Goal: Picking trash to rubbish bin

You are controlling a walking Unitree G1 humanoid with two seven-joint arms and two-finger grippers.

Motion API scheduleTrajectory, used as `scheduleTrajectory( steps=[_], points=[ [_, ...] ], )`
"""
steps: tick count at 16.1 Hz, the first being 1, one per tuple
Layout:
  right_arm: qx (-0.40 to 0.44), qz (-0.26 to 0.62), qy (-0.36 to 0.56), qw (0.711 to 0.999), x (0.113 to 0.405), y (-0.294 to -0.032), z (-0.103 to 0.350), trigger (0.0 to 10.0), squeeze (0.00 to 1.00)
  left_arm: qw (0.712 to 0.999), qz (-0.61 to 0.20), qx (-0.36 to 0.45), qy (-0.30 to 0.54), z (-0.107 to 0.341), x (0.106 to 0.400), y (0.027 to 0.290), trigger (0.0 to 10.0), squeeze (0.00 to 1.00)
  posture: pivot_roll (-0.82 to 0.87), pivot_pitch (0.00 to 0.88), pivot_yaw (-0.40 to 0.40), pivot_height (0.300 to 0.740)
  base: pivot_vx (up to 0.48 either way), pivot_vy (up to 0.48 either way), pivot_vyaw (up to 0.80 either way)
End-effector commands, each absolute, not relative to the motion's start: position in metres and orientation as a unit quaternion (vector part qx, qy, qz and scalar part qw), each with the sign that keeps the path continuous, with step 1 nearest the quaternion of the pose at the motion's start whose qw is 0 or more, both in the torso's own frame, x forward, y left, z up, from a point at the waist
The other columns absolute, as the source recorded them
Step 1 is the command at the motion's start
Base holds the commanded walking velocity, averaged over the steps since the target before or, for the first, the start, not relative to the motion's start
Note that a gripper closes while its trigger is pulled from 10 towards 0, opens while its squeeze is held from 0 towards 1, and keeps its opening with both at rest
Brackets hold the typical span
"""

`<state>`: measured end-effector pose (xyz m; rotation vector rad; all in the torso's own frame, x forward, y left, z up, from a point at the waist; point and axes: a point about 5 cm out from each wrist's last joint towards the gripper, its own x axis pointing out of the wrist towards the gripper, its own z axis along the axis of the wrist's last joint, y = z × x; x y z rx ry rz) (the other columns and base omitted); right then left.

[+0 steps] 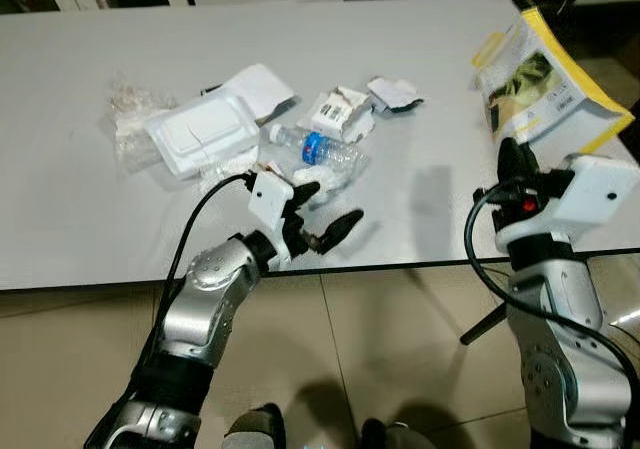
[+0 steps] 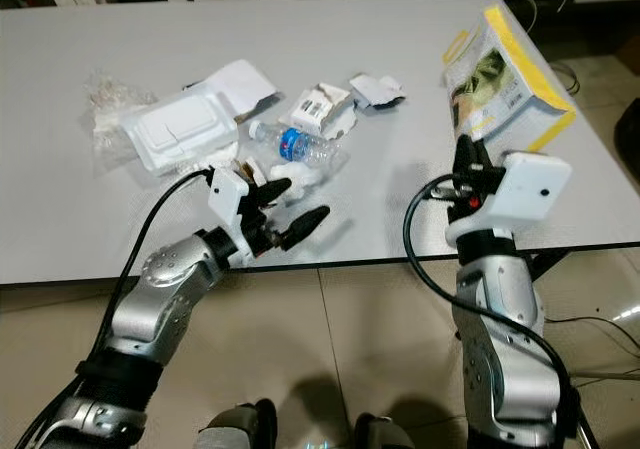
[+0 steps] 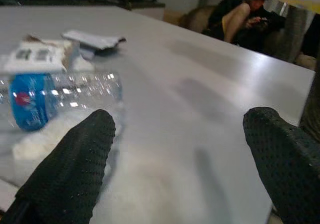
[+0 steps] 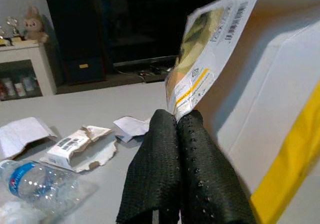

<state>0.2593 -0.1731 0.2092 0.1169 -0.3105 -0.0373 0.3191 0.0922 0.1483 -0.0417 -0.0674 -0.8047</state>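
Gripping the yellow bag (image 1: 545,79) corner, right pincer (image 4: 176,121) closed; left pincer (image 1: 322,209) gapes beside the half-hidden bottle (image 1: 318,150)

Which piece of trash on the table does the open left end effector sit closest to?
The crumpled white tissue just ahead of the left end effector, beside the blue-labelled plastic bottle; other litter lies further off.

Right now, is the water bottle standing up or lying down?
Lying down. The bottle rests on its side on the table, its blue label facing up, among the wrappers.
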Motion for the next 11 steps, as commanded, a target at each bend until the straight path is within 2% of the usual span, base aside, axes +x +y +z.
scheduleTrajectory(
  steps=[1, 2, 8, 11],
  points=[
    [0.042, -0.025, -0.153, 0.987, 0.253, -0.172, 0.212, 6.9, 0.00, 0.927, -0.373, -0.018, -0.032, 0.147, 0.324, 0.091, 10.0, 0.00, 0.09, 0.112, -0.009, 0.740, 0.000, 0.000, 0.00],
    [0.037, -0.027, -0.151, 0.987, 0.252, -0.172, 0.212, 10.0, 0.00, 0.931, -0.363, -0.018, -0.029, 0.146, 0.327, 0.090, 10.0, 0.00, 0.09, 0.112, -0.009, 0.740, 0.000, 0.000, 0.00],
    [0.021, -0.042, -0.141, 0.989, 0.247, -0.174, 0.211, 10.0, 0.00, 0.962, -0.273, 0.007, -0.030, 0.149, 0.347, 0.088, 10.0, 0.00, 0.07, 0.101, -0.007, 0.740, 0.000, 0.000, 0.00],
    [0.013, -0.045, -0.141, 0.989, 0.246, -0.178, 0.212, 10.0, 0.00, 0.961, -0.275, 0.010, -0.025, 0.142, 0.344, 0.087, 10.0, 0.00, 0.07, 0.100, -0.008, 0.740, 0.000, 0.000, 0.00]
  ],
)
